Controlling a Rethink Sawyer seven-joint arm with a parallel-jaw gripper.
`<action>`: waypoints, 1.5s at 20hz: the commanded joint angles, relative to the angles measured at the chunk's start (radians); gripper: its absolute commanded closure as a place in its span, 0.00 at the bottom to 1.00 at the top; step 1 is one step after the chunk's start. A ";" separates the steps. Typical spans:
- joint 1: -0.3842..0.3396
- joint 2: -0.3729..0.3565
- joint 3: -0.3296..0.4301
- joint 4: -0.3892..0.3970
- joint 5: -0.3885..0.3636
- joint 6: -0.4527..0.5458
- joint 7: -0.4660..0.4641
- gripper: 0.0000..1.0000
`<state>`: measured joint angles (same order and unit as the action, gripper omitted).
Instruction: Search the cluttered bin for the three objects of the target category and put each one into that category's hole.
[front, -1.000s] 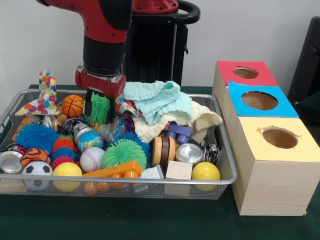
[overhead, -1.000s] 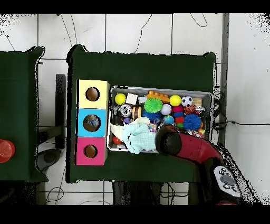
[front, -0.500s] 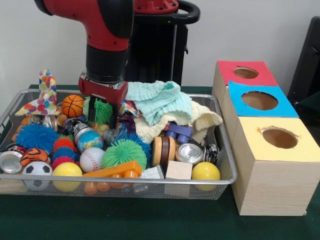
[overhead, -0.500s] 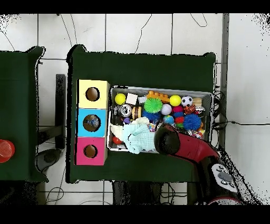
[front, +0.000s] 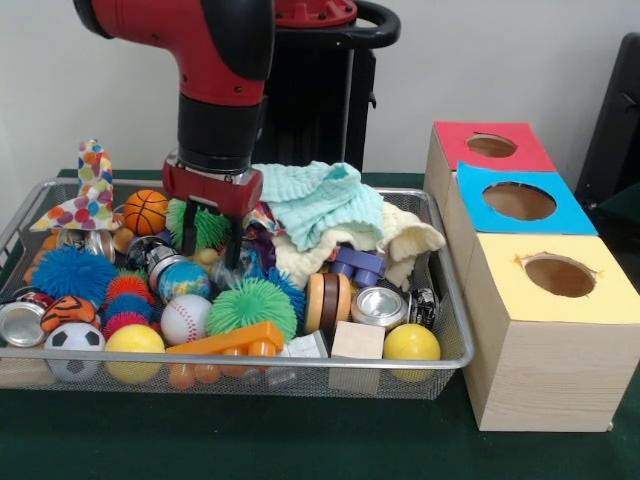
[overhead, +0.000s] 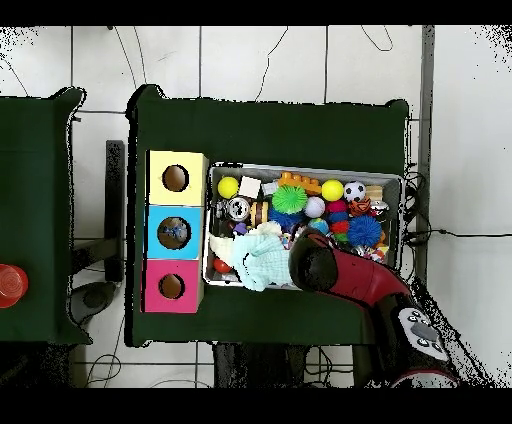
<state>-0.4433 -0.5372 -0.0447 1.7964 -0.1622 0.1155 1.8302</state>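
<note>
Red arm's gripper is down in the wire bin, at about 10 o'clock from bin centre. Jaws spread fully, nothing held, straddling the clutter just right of the green spiky ball and above the globe ball. Target category not evident; candidate balls crowd the bin's 9 o'clock side. Teal cloth lies close at 3 o'clock. Judgement: centre on one ball, descend straight, avoid snagging cloth. Three holed boxes stand at the bin's 3 o'clock on the desk.

Orange basketball, mint cloth, yellow-topped box
</note>
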 joint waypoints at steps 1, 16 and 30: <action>0.012 -0.019 0.112 0.107 0.068 0.018 0.204 0.00; 0.053 0.016 0.112 0.168 0.141 -0.119 0.245 0.00; 0.107 0.187 0.022 0.086 0.209 -0.336 0.227 0.00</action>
<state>-0.3457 -0.4945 -0.0682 1.9049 -0.0154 -0.2337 1.8306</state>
